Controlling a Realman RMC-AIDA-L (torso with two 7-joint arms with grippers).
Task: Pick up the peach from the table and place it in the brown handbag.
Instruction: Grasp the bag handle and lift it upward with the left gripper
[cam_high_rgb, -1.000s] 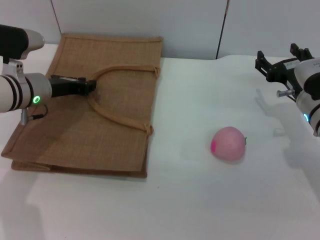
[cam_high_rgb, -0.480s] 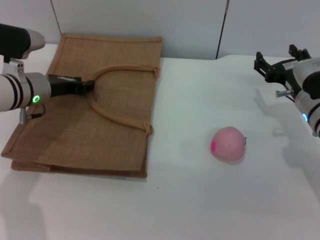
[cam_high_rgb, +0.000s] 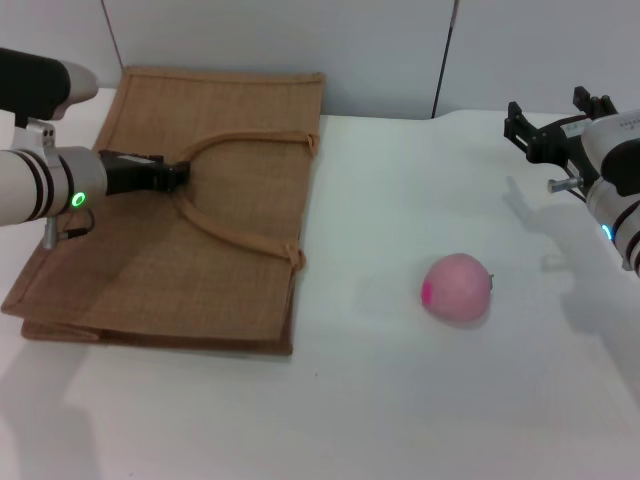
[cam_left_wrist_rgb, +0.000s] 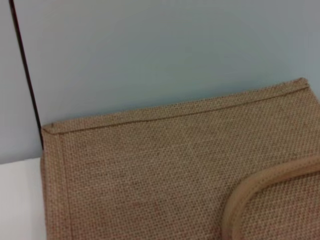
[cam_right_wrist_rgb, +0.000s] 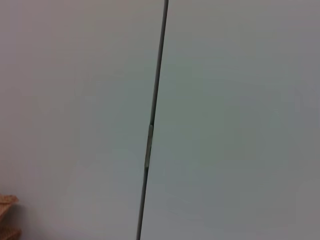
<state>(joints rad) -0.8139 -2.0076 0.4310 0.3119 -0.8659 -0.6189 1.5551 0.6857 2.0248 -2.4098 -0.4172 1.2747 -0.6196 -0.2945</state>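
The peach (cam_high_rgb: 458, 288) sits alone on the white table (cam_high_rgb: 400, 400), right of centre, its magenta spot facing the brown handbag (cam_high_rgb: 180, 215), which lies flat on the left with a handle arching across it. The left gripper (cam_high_rgb: 180, 175) reaches over the bag, fingers part open at that handle's bend. The right gripper (cam_high_rgb: 555, 125) hangs above the table's far right edge, well apart from the fruit, fingers spread. No lettering or label shows on the bag
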